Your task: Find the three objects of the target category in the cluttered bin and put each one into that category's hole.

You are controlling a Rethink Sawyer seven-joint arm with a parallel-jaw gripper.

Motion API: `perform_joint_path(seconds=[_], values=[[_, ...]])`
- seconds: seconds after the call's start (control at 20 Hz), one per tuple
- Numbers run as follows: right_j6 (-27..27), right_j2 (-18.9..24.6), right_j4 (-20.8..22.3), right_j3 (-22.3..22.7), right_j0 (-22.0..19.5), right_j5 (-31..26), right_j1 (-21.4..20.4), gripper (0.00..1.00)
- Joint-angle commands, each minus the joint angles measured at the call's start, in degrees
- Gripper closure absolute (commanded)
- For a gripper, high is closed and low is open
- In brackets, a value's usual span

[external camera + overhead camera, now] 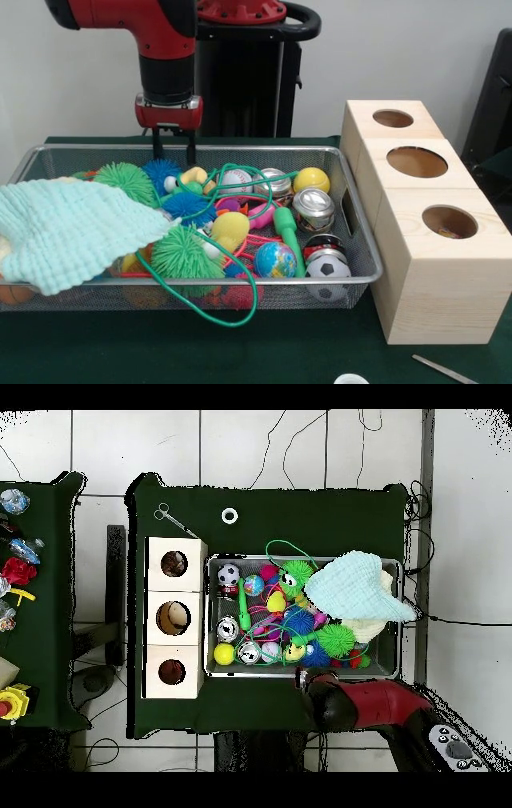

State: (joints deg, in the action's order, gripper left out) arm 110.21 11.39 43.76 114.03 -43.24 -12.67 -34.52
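While the red and black arm hangs over the bin's far rim in the front view, its gripper [174, 150] shows two dark fingers [158, 147] set slightly apart with nothing between them, tips just above the silver wire-mesh bin [362, 254]. In that view a pale mint knitted cloth [68, 232] drapes over the bin's 9 o'clock end, covering part of the clutter. Taking the bin's centre as the dial, a green spiky rubber ball [182, 254] lies at about 6 o'clock, a blue spiky ball [162, 172] at 11, a white baseball [235, 181] at 1, a yellow smooth ball [311, 179] at 2, a shiny metal can [313, 208] at 3, and a small globe ball [275, 260] and black-and-white football [328, 270] at 4 to 5. A green cord [232, 308] loops over the near rim. The pale wooden three-hole box [436, 280] stands just beside the bin's 3 o'clock end; something small shows inside its nearest hole [450, 222].
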Motion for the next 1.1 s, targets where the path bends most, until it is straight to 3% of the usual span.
perform_joint_path(seconds=[0.05, 0.6, 1.1], values=[[-3.92, 4.57, 4.35, -6.78, 0.09, -0.08, 3.08, 0.0], [-0.54, 6.01, 2.12, -4.29, 2.18, 1.12, 2.53, 0.0], [3.04, 6.23, 0.98, -5.75, 4.51, 5.85, 4.12, 0.0]])
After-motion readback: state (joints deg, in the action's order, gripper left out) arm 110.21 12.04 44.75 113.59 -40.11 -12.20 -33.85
